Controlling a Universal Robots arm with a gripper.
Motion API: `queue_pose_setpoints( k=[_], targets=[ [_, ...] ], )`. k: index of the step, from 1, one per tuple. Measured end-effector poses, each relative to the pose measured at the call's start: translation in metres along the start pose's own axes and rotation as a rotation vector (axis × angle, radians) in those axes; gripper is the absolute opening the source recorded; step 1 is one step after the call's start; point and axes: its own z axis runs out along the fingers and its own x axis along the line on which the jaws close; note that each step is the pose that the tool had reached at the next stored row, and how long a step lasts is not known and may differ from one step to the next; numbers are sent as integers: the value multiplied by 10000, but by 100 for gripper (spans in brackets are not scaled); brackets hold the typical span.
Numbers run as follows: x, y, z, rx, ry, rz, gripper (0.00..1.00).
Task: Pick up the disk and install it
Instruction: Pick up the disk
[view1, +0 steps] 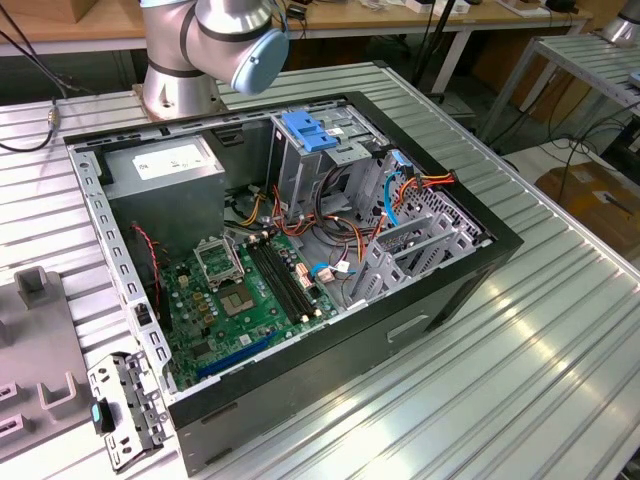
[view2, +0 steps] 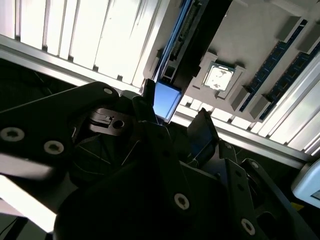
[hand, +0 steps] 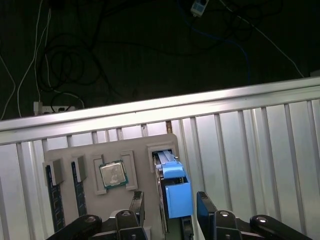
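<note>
Blue plastic is sitting right between the fingers (hand: 205, 210) in the first wrist view: that's the carrier handle of the disk (hand: 177, 192). The gripper (hand: 171, 197) is hanging over it with its fingers spread apart, one on each flat side of the handle. I can't tell if either is actually touching it, and nothing is being squeezed.

As far as I can make out, the disk is standing on end in a slot of the grey tray (hand: 100, 147). Its long axis is running from the slot up toward the fingers, with the blue handle end nearest them and the grey metal body heading away. In the second wrist view the disk (view2: 165, 102) is stretching away from the fingers in the same way.

Besides the disk, the tray is holding a processor chip (hand: 112, 175) in a square pocket just beyond the fingers, and two memory sticks (hand: 54, 197) further out to that side. The tray is resting on the ribbed metal counter (hand: 250, 150).

In the exterior view, the open computer case (view1: 330, 370) is lying on the counter with the motherboard (view1: 240, 300), a silver drive cage (view1: 310, 170), a grey power supply box (view1: 165, 165) and loose cables inside.
</note>
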Motion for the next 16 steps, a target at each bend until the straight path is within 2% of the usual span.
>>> queue_pose_setpoints(
  k=[4,7,9,11,13,16],
  targets=[
    [11,68,39,16,-1,-103,54],
    [6,92,80,110,-15,-151,54],
    [1,92,106,128,-15,-190,54],
    [-5,93,143,126,-13,-413,54],
    [-8,91,182,118,-10,-808,54],
    [-25,75,211,110,-6,-1046,54]
  ],
)
